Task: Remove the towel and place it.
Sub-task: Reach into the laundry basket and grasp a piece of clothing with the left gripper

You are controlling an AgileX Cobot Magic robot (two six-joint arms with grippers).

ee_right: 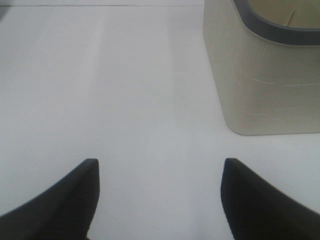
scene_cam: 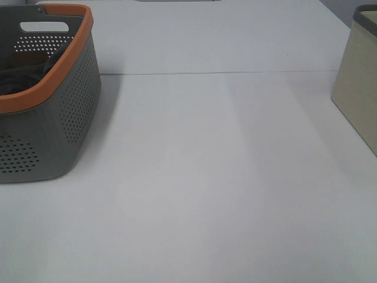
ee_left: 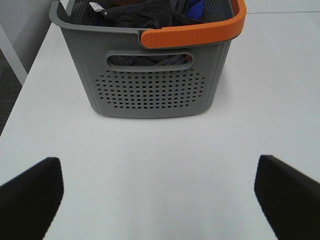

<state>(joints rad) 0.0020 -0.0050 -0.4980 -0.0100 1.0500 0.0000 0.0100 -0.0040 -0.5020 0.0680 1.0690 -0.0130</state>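
I have the left fingers (ee_left: 30, 195) spread wide with nothing between them, hanging over the table (ee_left: 160, 150) just short of the basket (ee_left: 155, 90) and facing the wall with the handle slot. The towel (ee_left: 145, 12) lies inside the basket as a dark grey heap bunched up close to the rim. Its small white tag (ee_left: 97, 7) peeks out near the basket's grey-rimmed corner. A blue cloth (ee_left: 196, 7) shows in the basket right beside the towel, under the orange stretch of the rim. The right fingers (ee_right: 70, 200) are also spread and empty, well apart from the basket and near the beige bin (ee_right: 260, 90) on the far side of the table from it. As I read it, the step in hand is the reach in with the left arm. I want to rise above the basket's rim before moving forward, since driving straight ahead would only shove the wall. Then I come down from above onto a raised fold near the tag, keeping away from the blue cloth. I pinch shallow and lift straight up until the hem clears the rim. I cannot tell how the cloths are tangled lower in the basket, so I would lift slowly and watch for the basket tipping or the blue cloth riding along.
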